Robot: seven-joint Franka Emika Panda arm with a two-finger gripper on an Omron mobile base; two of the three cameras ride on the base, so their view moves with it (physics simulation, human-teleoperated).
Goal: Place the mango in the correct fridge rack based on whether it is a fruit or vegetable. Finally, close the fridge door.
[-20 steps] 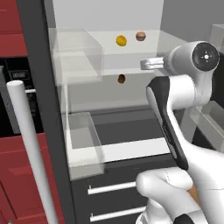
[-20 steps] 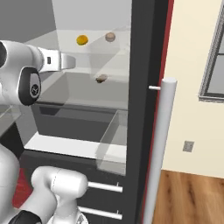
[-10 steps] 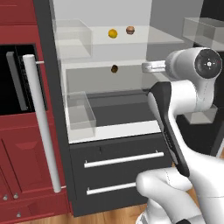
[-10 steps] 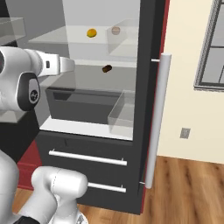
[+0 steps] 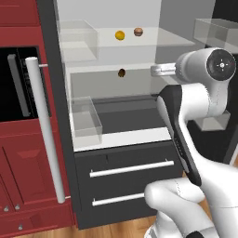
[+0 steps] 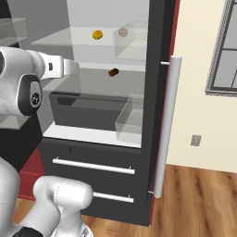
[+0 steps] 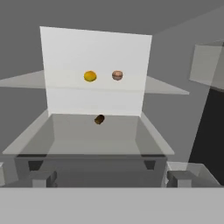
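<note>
1. Mango sits on upper fridge rack, at 9 o'clock of reddish item.
2. My gripper spread wide, empty.
3. Fridge door open; I risk clipping its bins while swinging.

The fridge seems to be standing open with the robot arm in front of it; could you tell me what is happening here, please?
The white arm's gripper is open and empty in front of the open fridge. The small orange-yellow mango lies on the upper pale translucent fridge rack, beside a reddish-brown round item; a dark brown round item sits a shelf lower. The dark-grey fridge door with its white bar handle is not yet closed.
</note>
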